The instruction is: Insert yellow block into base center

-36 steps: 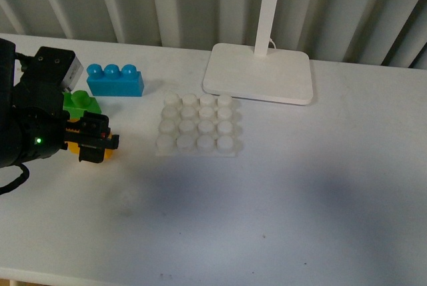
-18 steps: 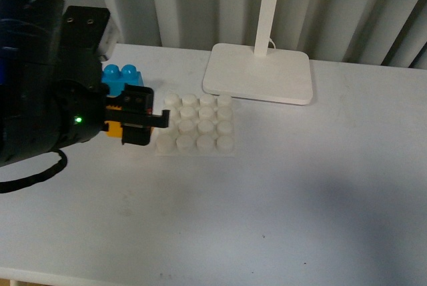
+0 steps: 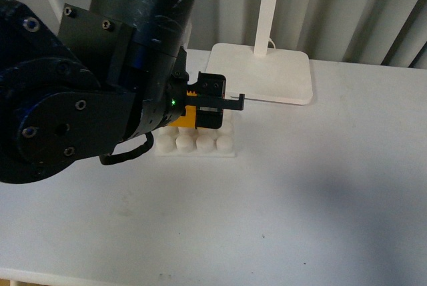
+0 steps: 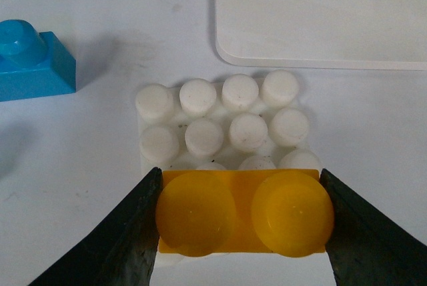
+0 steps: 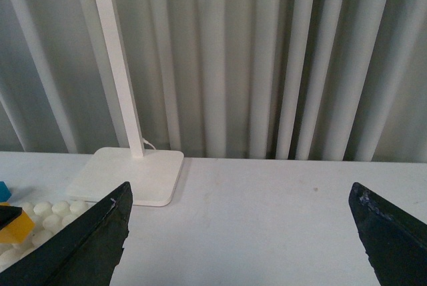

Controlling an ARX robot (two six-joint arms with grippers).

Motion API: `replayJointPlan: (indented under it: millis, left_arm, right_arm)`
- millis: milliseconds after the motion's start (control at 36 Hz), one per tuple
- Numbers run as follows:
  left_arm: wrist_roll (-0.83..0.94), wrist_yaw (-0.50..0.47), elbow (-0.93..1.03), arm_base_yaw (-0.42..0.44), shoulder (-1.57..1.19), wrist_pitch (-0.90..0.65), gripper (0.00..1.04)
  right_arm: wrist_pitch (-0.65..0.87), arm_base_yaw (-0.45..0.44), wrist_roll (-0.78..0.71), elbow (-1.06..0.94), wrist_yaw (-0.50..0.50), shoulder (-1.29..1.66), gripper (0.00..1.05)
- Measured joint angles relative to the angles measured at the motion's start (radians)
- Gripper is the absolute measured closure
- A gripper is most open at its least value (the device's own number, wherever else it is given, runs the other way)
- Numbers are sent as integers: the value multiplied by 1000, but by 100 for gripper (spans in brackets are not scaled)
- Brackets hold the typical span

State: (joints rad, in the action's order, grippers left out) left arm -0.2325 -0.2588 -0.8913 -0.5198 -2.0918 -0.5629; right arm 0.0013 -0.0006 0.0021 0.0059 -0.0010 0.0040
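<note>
My left gripper [image 4: 241,216] is shut on the yellow block [image 4: 243,211], its two black fingers pressing the brick's short ends, studs facing the camera. The block hangs over the white studded base [image 4: 223,123], covering its near rows in the left wrist view. From the front, the left gripper [image 3: 207,107] and yellow block [image 3: 187,117] sit above the base [image 3: 199,145], whose front row of studs shows below the arm. How high the block is above the studs cannot be told. My right gripper [image 5: 240,233] is open over bare table, and the yellow block [image 5: 13,227] shows at that view's edge.
A white lamp foot [image 3: 260,73] with its pole stands just behind the base. A blue brick [image 4: 32,59] lies off to one side of the base. The bulky left arm [image 3: 87,86] hides the table's left part from the front.
The left arm has carried the yellow block from the table's left side rightward, past the blue brick, to above the base. It now fills much of the front view.
</note>
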Motion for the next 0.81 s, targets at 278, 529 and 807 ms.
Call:
replayJointPlan:
  millis: [278, 529, 807]
  left_arm:
    - [-28, -29, -68, -18, -73, 12, 44]
    - [-26, -39, -113, -18, -124, 15, 44]
    - [-24, -54, -126, -21, -140, 18, 44]
  right_arm:
    - [0, 0, 0, 0, 0, 0, 9]
    - [0, 0, 0, 0, 0, 0, 9]
    - [0, 0, 0, 0, 0, 0, 9]
